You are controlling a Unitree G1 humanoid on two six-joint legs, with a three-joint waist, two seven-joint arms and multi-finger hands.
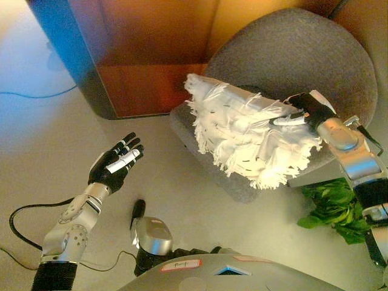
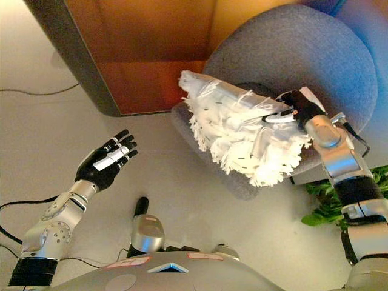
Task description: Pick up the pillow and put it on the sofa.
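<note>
Gripping the pillow (image 1: 248, 136) by its right end, the right hand (image 1: 303, 112) rests it on the sofa (image 1: 291, 54) seat, apparently ready for release, while the left hand (image 1: 115, 162) waits spread and empty.

Warm, yellowish light, brightest on the white pillow (image 1: 245, 130), whose fringe is nearly washed out | soft shade beneath the sofa (image 1: 315, 54) seat on the floor (image 1: 48, 127) | wooden cabinet (image 1: 151, 54) glows orange | focus even, slight softness towards the corners
</note>
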